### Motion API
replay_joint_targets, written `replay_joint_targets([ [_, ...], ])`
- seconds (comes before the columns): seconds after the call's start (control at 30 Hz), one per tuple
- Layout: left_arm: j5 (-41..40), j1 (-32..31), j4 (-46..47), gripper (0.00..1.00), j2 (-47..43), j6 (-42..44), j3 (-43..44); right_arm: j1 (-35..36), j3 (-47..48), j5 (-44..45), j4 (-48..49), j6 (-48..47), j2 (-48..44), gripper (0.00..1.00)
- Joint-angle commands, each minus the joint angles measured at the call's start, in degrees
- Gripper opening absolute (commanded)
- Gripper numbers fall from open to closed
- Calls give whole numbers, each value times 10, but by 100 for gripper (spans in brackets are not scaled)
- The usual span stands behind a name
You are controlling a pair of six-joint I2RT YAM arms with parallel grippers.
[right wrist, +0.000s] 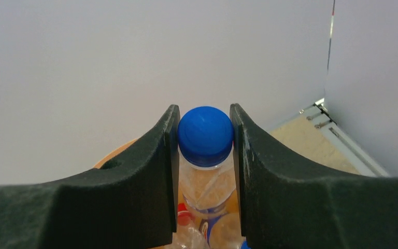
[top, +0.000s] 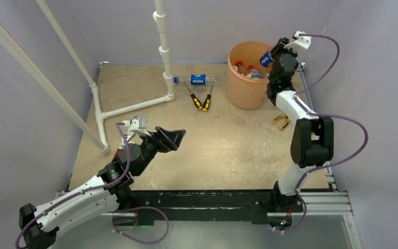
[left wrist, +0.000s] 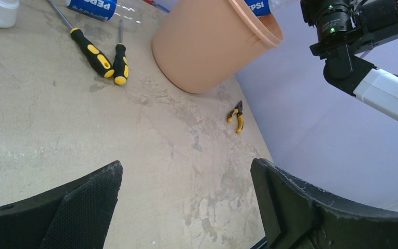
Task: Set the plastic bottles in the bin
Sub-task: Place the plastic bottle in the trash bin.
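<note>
Hovering low over the table (top: 228,150), the left claw (top: 175,140) is held spread wide and empty, seemingly readied for the blue-labelled bottle (top: 198,80) lying near the screwdrivers (top: 201,99). Further right, several bottles (top: 246,70) are seen inside the bin (top: 243,92). Over its rim, a blue-capped bottle (right wrist: 205,171) is clamped at the cap by the right claw (right wrist: 204,129), presumably so that it can be dropped straight in.

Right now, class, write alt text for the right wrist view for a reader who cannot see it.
The right tool grips a clear bottle by its blue cap, above the orange bin. More bottles lie inside it.
</note>
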Motion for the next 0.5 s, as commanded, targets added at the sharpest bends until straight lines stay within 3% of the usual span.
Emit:
replay_joint_targets([
  [0.0, -3, 2, 50, 93, 25, 16, 19, 0, 7, -33, -29, -3, 24, 0],
  [0.4, 34, 2, 93, 93, 69, 3, 14, -1, -15, -155, -143, 8, 40, 0],
  [0.47, 35, 2, 94, 93, 67, 1, 13, 0, -16, -158, -150, 13, 31, 14],
])
